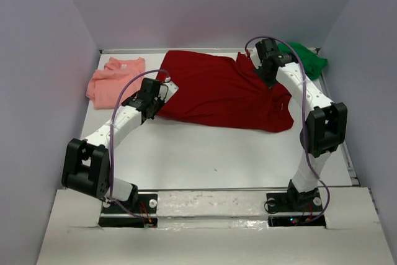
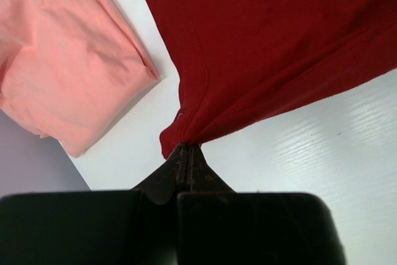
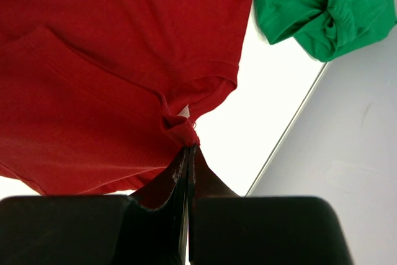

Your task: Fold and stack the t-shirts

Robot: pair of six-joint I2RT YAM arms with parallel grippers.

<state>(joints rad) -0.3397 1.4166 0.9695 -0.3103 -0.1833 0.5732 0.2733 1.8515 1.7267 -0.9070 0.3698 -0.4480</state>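
Observation:
The dark red t-shirt point(image 1: 223, 91) lies spread across the back half of the white table, stretched between both arms. My left gripper point(image 1: 162, 89) is shut on its left corner; in the left wrist view the cloth point(image 2: 273, 35) bunches right at the closed tips of that gripper point(image 2: 186, 147). My right gripper point(image 1: 257, 60) is shut on the shirt's right edge near the collar point(image 3: 124, 60), pinched at the tips point(image 3: 191, 147). A salmon pink t-shirt point(image 1: 115, 80) point(image 2: 56, 60) lies folded at the back left. The bright green t-shirt point(image 1: 304, 59) point(image 3: 322, 4) is crumpled at the back right corner.
Grey walls close in the table point(image 1: 217, 153) on the left, back and right. The table's right edge point(image 3: 291, 128) runs close beside my right gripper. The arm bases sit on a strip point(image 1: 211, 206) at the near edge.

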